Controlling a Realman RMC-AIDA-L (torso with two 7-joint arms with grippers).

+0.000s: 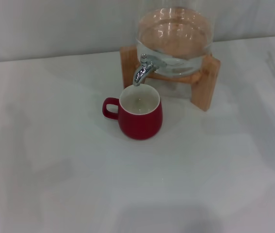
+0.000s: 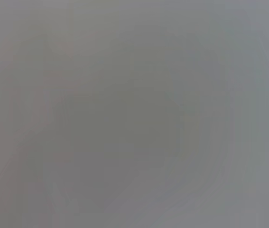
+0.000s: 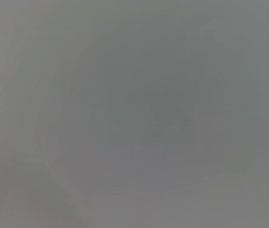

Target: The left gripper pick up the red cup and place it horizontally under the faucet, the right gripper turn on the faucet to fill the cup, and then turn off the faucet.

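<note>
Under the faucet (image 1: 144, 70), the red cup (image 1: 138, 118) stands upright.

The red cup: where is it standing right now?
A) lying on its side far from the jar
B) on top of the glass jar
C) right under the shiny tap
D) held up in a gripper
C: the red cup stands upright on the table with its open mouth just below the faucet spout; no gripper shows.

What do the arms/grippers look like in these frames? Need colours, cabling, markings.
Nothing to describe: neither arm nor gripper shows in any view. The head view holds only the red cup standing under the faucet of the glass dispenser jar on its wooden stand, on the white table. Both wrist views show plain grey, with no jaws, cables or markings.
</note>
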